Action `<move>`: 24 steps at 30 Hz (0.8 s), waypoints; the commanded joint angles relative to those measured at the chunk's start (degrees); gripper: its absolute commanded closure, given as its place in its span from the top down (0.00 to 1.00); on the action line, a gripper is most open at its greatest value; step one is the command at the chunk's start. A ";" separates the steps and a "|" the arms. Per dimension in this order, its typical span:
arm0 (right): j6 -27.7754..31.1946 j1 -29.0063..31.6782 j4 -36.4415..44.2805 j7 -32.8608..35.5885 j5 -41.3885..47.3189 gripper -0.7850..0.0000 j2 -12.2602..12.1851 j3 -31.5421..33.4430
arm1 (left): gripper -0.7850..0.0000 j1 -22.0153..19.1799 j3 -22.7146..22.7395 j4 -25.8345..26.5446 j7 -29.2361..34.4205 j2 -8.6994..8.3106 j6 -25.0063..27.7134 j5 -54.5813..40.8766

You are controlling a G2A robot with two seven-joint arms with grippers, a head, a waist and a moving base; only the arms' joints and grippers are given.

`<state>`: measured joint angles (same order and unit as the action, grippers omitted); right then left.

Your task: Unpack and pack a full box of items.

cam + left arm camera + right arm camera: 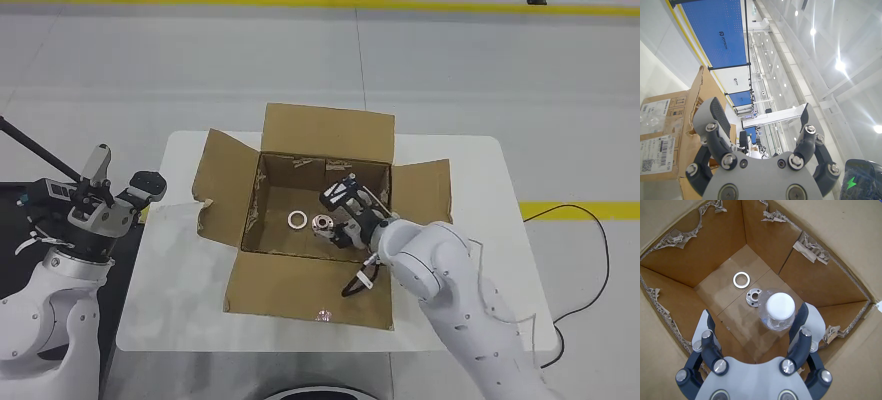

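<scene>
Step looks like picking the bottle [779, 311] out of the box [696, 247], which sits mid-table [180, 300], nearer the far edge. The bottle stands upright on the box floor, white cap [780, 307] up, just beside a flange [752, 297], with a ring [741, 279] a little further off.

Right claw [755, 312] is wide open and holds nothing. The bottle sits off-centre between the fingers, close to one pad [800, 317]; can't tell if they touch.

Suggest centring the claw first, dropping below the cap, closing on the body and lifting straight up clear of the walls.

Left claw [761, 106] is wide open and empty at the table's left edge.
</scene>
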<state>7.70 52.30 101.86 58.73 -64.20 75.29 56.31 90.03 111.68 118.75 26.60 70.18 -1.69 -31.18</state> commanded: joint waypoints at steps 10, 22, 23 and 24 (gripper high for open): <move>-3.13 -9.94 -9.04 -2.19 2.13 1.00 2.99 -7.31 | 1.00 0.00 0.00 0.00 0.00 0.00 0.00 0.00; -5.58 -20.43 -24.89 -7.64 6.98 1.00 7.54 -13.65 | 1.00 0.00 0.00 0.00 0.00 0.00 0.00 0.00; -5.72 -20.98 -25.99 -8.42 7.38 1.00 7.88 -13.91 | 1.00 0.00 0.00 0.00 0.00 0.00 0.00 0.00; -5.74 -21.42 -26.98 -9.27 7.92 1.00 8.20 -14.13 | 1.00 0.00 0.00 0.00 0.00 0.00 0.00 0.00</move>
<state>2.02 31.30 75.90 50.22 -56.74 83.21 42.37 90.03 111.68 118.75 26.60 70.18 -1.69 -31.18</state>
